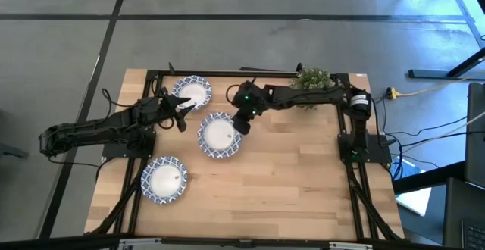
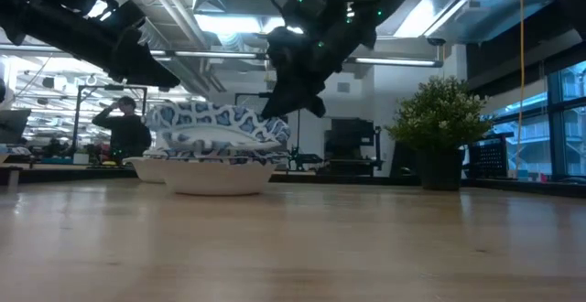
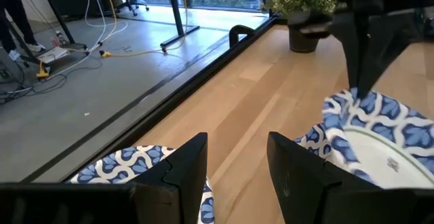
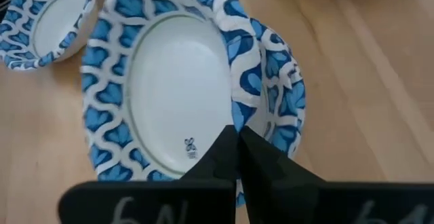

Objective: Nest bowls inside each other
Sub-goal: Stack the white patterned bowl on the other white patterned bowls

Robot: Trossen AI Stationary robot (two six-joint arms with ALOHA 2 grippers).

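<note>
The bowls sit in three spots on the counter (image 1: 303,174): a middle stack (image 1: 219,135) where at least two lie loosely nested, a far bowl (image 1: 191,92) beyond it toward the potted plant (image 1: 311,78) side, and a near bowl (image 1: 164,179) on the stack's opposite side. The step in hand looks like seating a bowl onto the stack: the right gripper (image 4: 237,149) hangs at the stack's rim with its jaws together, pinching the top bowl's rim. The left gripper (image 3: 237,159) hovers between stack and far bowl, jaws apart and empty. Next, I judge, one arm must take a loose bowl by its rim and centre it over the stack. How many bowls the stack holds is hidden, and the top bowl sits off-centre and tilted.
</note>
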